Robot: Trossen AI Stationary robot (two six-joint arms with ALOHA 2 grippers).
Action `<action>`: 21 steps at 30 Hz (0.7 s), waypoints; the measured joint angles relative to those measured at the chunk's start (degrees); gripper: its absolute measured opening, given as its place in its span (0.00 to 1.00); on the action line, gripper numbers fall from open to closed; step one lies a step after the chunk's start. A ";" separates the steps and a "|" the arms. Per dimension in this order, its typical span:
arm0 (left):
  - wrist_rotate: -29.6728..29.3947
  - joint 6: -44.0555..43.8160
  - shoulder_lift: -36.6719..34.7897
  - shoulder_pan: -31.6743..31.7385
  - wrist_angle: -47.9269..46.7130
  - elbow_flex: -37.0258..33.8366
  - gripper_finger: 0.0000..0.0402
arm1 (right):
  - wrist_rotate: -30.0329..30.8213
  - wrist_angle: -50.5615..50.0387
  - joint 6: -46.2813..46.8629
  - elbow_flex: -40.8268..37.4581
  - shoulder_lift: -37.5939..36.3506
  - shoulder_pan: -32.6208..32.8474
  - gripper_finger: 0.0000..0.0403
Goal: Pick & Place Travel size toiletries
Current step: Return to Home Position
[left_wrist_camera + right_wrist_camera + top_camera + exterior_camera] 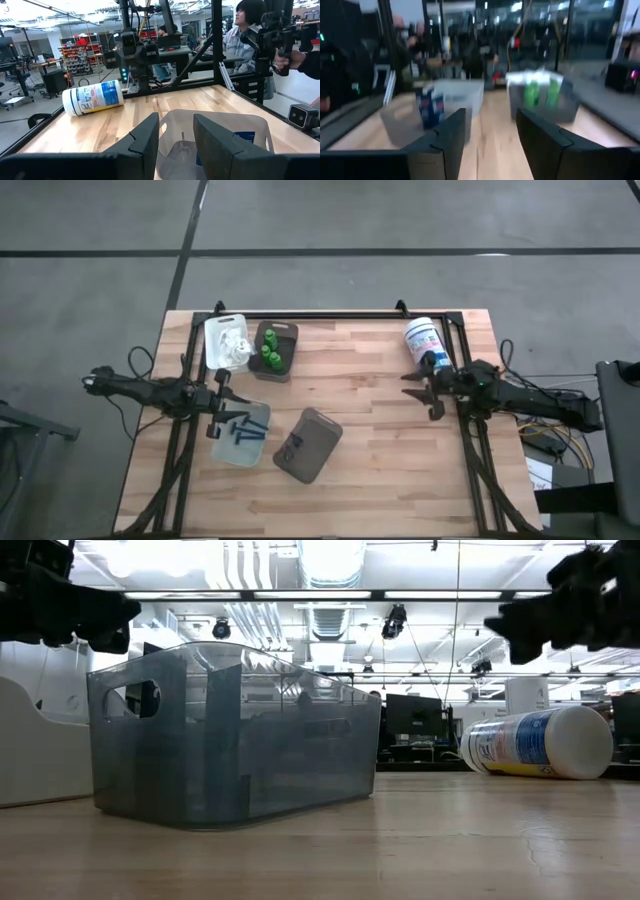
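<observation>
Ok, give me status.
Left hand open by grey bin. Right hand open beside white tub. Green bottles, white packets, blue sticks binned. Dark bin sits mid-table.

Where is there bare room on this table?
Bare wood runs down the middle, between the green-bottle bin and the white tub, and across the front right, past the tilted dark bin. The left side is crowded: white bin, clear bin and the left gripper by them; the right gripper hangs by the tub.

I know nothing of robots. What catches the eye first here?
Tiny bright green bottles sit in a dark plastic bin at the table's left, beside a white bin of lumpy white packets. A white tub with a blue label lies on its side at right. The left pincer and right pincer hang open at either side.
</observation>
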 joint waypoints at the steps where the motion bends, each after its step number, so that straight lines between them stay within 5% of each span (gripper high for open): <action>1: -0.02 0.00 0.00 0.00 0.01 0.00 0.31 | -0.02 0.20 0.20 0.00 -1.36 -0.30 0.41; 9: 0.00 0.00 0.00 0.02 0.02 0.00 0.31 | 4.14 -8.50 -0.74 0.00 -14.53 -1.41 0.35; 21: 0.02 0.02 0.18 0.02 0.39 0.00 0.31 | 4.24 -15.01 -7.14 -0.02 -14.20 -1.37 0.27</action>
